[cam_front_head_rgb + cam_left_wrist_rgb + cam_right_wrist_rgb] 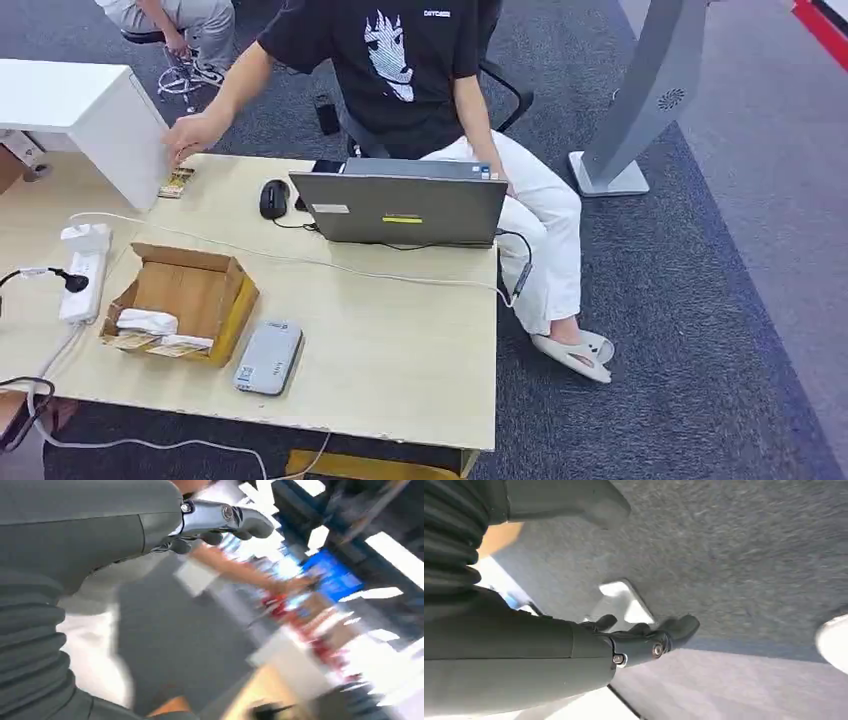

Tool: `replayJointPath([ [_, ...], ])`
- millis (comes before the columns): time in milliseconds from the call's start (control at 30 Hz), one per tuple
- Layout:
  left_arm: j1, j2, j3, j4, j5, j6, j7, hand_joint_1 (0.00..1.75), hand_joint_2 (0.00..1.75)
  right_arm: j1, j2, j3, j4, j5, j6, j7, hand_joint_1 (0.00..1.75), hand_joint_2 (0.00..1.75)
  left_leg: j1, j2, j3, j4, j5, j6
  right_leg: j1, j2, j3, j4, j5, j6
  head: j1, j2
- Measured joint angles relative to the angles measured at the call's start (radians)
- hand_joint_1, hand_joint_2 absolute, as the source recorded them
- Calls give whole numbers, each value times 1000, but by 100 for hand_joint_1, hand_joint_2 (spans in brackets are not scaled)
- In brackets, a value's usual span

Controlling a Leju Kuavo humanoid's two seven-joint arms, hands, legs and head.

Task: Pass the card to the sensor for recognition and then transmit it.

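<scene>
An open cardboard box (190,290) sits on the left of the wooden table (400,370), with a few cards (165,346) and a white bundle (146,320) at its near end. A flat grey sensor unit (268,357) lies just right of the box. At the table's far left, a person's hand (192,133) reaches over a small stack of cards (177,183). In the blurred left wrist view my left hand (220,522) is stretched out and holds nothing. My right hand (644,637) hangs over grey carpet, fingers extended and holding nothing.
A person in a black shirt sits behind a grey laptop (405,208) with a black mouse (273,198) beside it. A white power strip (83,272) and cables lie at the left edge. A white box (95,115) stands at the far left; a grey stand (650,90) rises on the carpet.
</scene>
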Motion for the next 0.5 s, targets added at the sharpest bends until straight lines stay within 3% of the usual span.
replayJointPath([
  [67, -28, 44, -42, -36, -7, -31, -43, 0, 175, -6, 10, -2, -21, 18, 24, -1, 0, 175, 0, 0, -1, 0, 0, 0, 0, 0, 0, 0, 0, 0, 2, 0],
  [233, -134, 68, -103, -122, -64, -180, -155, 0, 175, -11, 36, -21, -67, 61, 67, -8, 0, 175, -1, 2, -2, 1, 2, 1, -1, 2, -1, 0, 3, 2, -1, 0],
  [333, -198, 43, -161, -166, -138, -230, -179, 0, 175, -12, 39, -27, -72, 85, 72, -18, 0, 175, -2, 1, -2, 1, 2, 1, -2, 2, -3, -1, 4, 3, -1, 0],
  [500, -276, -43, -323, -207, -242, -253, -160, 0, 175, -16, 40, -27, -71, 126, 76, -35, 0, 175, -3, 1, -3, 2, 3, 2, -3, 2, -1, -1, 5, 4, -1, 0],
])
